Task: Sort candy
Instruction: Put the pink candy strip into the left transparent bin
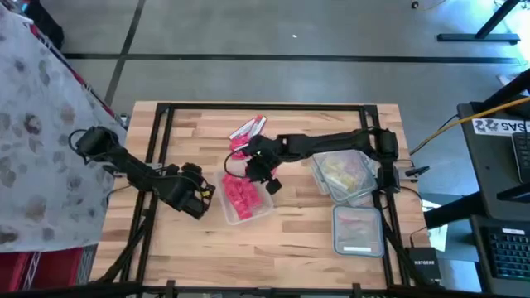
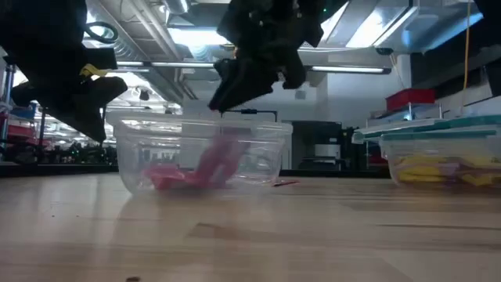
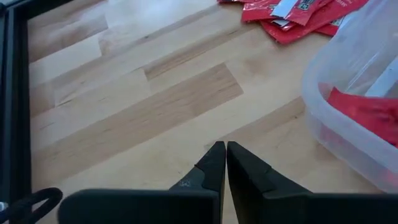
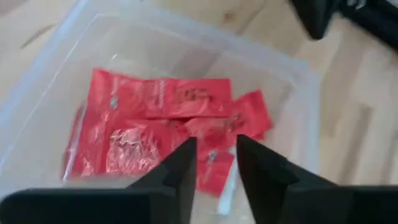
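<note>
Right gripper [image 4: 214, 163] hangs directly over the red candy tub [image 1: 267, 209], fingers apart, nothing held. Left gripper [image 3: 222, 163], pinched together, idles just beside that tub. Loose red candy [image 1: 247, 129] lies beyond the tub; right arm looks nearer.

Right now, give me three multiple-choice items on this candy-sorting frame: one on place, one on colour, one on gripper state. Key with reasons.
1. Where is the right gripper?
A. Above the tub of red candy
B. Over the yellow-candy tub
C. Parked at the table's edge

2. What colour is the loose candy on the table beyond the centre tub?
A. Yellow
B. Red
C. Silver

3. How do the left gripper's fingers stand?
A. Wide open
B. Shut on a candy
C. Shut, holding nothing

Key: 1 A, the right gripper looks straight down into the tub of red candy. 2 B, the loose candy is red. 3 C, the left gripper has fingertips together over bare table.
</note>
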Motion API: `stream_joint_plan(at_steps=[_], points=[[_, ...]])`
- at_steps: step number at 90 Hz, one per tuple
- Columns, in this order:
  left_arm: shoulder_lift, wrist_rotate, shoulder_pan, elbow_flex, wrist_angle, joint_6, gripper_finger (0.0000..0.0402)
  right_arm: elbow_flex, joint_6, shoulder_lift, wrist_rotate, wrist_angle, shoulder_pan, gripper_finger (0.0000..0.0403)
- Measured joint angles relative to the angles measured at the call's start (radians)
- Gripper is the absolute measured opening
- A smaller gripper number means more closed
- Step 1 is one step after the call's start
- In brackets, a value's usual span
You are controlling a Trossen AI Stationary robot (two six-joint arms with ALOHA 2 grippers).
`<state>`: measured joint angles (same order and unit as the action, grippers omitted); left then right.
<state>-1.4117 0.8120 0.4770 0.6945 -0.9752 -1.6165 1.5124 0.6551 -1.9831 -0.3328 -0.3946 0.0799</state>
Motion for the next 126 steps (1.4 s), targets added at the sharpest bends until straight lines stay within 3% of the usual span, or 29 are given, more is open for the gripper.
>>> stream_joint_plan(at_steps=[13, 25, 38, 68, 101, 126], points=[[0.0, 0.0, 0.0, 0.0, 0.007, -0.004, 0.0, -0.001, -0.023, -0.001, 0.003, 0.008, 0.005, 0.016], [0.0, 0.0, 0.0, 0.0, 0.026, 0.002, 0.0, 0.0, -0.076, -0.03, -0.019, 0.034, -0.002, 0.0165], [0.0, 0.003, 0.0, 0.0, 0.025, 0.002, 0.0, 0.0, -0.135, -0.074, -0.041, 0.06, -0.023, 0.0133], [0.0, 0.003, -0.007, 0.0, 0.026, 0.001, 0.0, 0.0, -0.135, -0.145, 0.043, 0.056, -0.119, 0.0007], [0.0, 0.003, -0.021, 0.0, 0.047, 0.029, 0.0, 0.001, -0.123, -0.148, 0.008, 0.027, -0.124, 0.0002], [0.0, 0.003, -0.021, 0.0, 0.049, 0.032, 0.0, 0.139, -0.156, -0.146, 0.057, -0.062, -0.083, 0.0]])
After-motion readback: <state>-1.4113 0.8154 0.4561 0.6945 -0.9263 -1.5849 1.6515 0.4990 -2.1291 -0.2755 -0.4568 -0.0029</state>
